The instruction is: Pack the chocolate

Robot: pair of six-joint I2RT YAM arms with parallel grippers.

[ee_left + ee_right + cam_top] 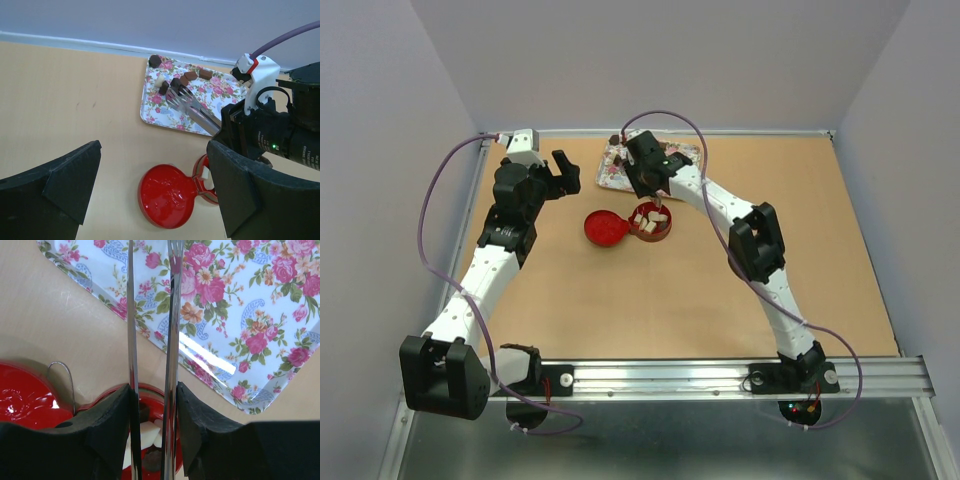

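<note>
worktop (720, 300), far edge: i judge chocolate (190, 76) light, slick; pinch flat sides. right gripper (152, 402) clenches tongs (192, 107), left gripper (152, 177) released.

plain pale grey walls (650, 60) enclose a tan tabletop (620, 300).

It looked like a robotics lab, a test cell rather than a home or shop. Bare grey walls (650, 60) boxed in a plain brown desk (620, 310) at 9, 12 and 3 o'clock. At 6 o'clock an aluminium rail (670, 376) carried two white-and-black arms (485, 265), bolted side by side. Purple cables (424, 230) looped from them, and small lights (807, 406) glowed at the 5 o'clock base.
</note>
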